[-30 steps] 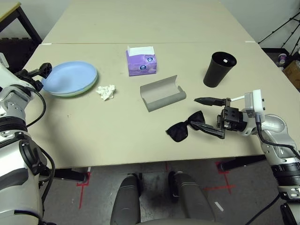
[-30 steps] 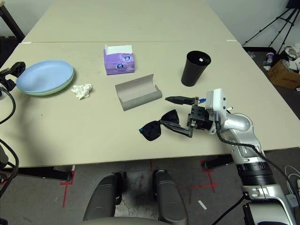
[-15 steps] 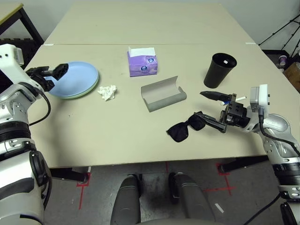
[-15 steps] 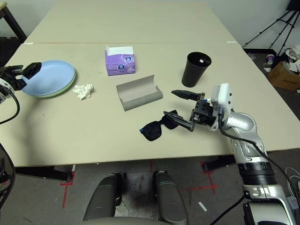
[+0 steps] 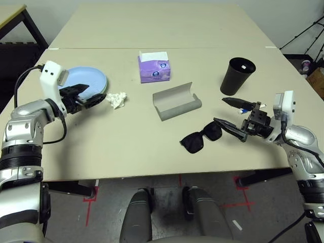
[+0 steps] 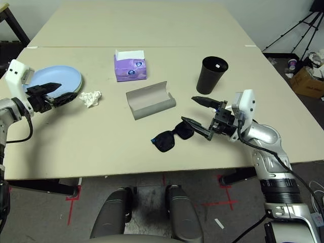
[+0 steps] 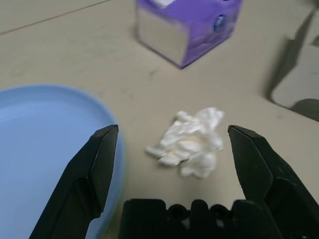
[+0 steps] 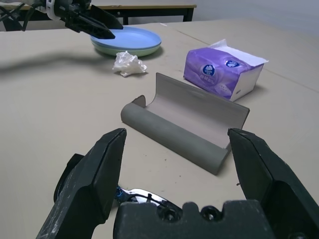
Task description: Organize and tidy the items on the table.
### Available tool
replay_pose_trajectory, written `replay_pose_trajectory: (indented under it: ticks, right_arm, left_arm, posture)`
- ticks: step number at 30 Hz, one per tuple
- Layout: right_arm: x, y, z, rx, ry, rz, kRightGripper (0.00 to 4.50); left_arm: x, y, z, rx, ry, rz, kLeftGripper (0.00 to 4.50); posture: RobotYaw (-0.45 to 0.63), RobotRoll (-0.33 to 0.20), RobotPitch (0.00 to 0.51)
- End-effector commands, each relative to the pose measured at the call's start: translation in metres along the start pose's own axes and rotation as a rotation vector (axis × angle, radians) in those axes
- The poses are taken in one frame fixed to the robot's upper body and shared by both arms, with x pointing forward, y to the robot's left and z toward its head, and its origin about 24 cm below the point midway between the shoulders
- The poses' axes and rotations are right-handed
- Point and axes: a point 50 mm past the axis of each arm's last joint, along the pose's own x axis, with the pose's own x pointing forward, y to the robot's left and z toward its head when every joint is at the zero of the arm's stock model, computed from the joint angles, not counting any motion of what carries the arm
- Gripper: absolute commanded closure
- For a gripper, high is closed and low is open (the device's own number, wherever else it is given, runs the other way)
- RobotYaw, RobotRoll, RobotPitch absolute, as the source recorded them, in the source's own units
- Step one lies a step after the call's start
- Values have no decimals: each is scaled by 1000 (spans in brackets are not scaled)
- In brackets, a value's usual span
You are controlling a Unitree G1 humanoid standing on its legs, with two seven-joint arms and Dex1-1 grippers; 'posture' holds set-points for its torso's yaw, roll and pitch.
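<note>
Since my left arm has swung inward from the table's left side, my left gripper [image 5: 96,92] is now in front of the round light blue plate [image 5: 81,76], its wide-open fingers aimed at the crumpled white tissue [image 5: 117,99], and it holds nothing. That makes the tissue my likely next pick-up, though it lies loose on the smooth beige table [image 5: 136,152], beside the plates. My right gripper [image 5: 219,110] has eased slightly off the black sunglasses [image 5: 193,143]; it too is spread wide and empty, with the lower finger near one lens. As for containers, the grey oblong glasses case [image 5: 177,106] lies open with nothing in it, so I judge the sunglasses could go there. The black tapered cup [image 5: 237,76] stands upright; a small white patch shows inside its mouth, and I cannot tell what it is. A blue-capped white pen [image 5: 243,111] lies partly behind my right gripper, perhaps meant for that cup. The blue plate sits bare on a pale green plate [image 8: 106,49], and white tissue shows at the top of the purple tissue box [image 5: 154,70].
</note>
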Motion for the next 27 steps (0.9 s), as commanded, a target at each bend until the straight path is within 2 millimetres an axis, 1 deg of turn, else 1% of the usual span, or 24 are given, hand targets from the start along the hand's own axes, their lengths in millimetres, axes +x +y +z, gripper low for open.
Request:
replay_pose_trajectory:
  ticks: [1,7,18,25,27]
  right_arm:
    - [-1,1,2,4,-6,0,0]
    - [3,2,3,3,-13,6,0]
    - [3,3,6,2,-22,7,0]
    - [2,4,6,1,-25,6,0]
    - [2,4,6,1,-25,6,0]
  left_arm:
    - [9,-15,-3,7,18,-93,23]
    - [18,-23,-6,29,44,-141,23]
    - [34,-15,-20,79,97,-104,23]
    - [38,-9,-25,91,118,-80,23]
    - [38,-8,-27,92,127,-72,386]
  posture:
    - [-45,0,118]
    - [-43,0,116]
    - [-52,0,119]
    - [-58,0,120]
    - [-60,0,120]
